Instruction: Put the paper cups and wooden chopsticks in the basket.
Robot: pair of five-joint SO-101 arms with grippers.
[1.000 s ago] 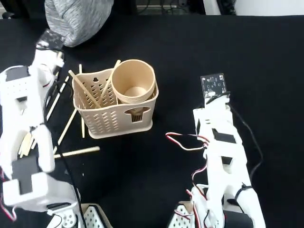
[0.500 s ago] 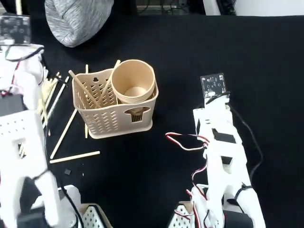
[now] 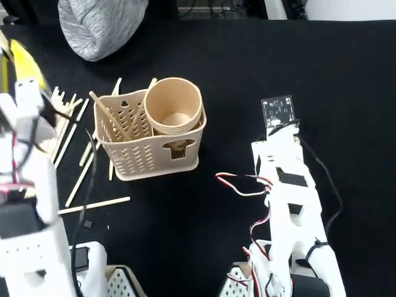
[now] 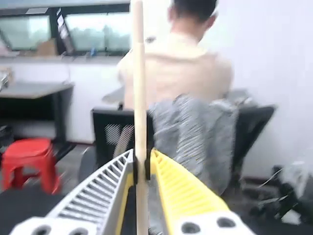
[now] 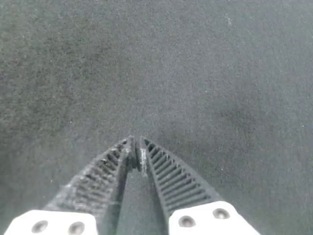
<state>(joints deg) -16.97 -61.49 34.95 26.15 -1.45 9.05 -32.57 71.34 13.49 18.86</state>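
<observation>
Plainly, the left end effector (image 4: pixel 141 159) had its white and yellow fingers pinched shut on a single chopstick (image 4: pixel 139 73). The stick stood upright between the tips and ran well past them on both sides. From above, that arm sat at the left edge of the tabletop (image 3: pixel 235 74), left of the basket (image 3: pixel 148 151) and apart from it, with its yellow finger (image 3: pixel 21 62) over the far-left corner. The basket lay left of centre. The stacked paper cups (image 3: pixel 174 105) sat in its right compartment, and a few chopsticks (image 3: pixel 110 115) leaned in the left one with their tips poking over the rim. A fan of loose chopsticks (image 3: pixel 67 127) lay on the cloth between the left arm and the basket's left wall. One more stick (image 3: pixel 96 204) lay flat on the near side, just off the basket's near-left corner. The right end effector (image 5: pixel 134 147) was closed tip to tip with nothing between its fingers, over bare black cloth. Its arm (image 3: pixel 291 204) sat well to the right of the basket. A broad stretch of black tabletop ran between the basket and that arm, and on toward the far and right edges. A grey bundle (image 3: pixel 102 25) rested at the far edge, beyond the basket.
</observation>
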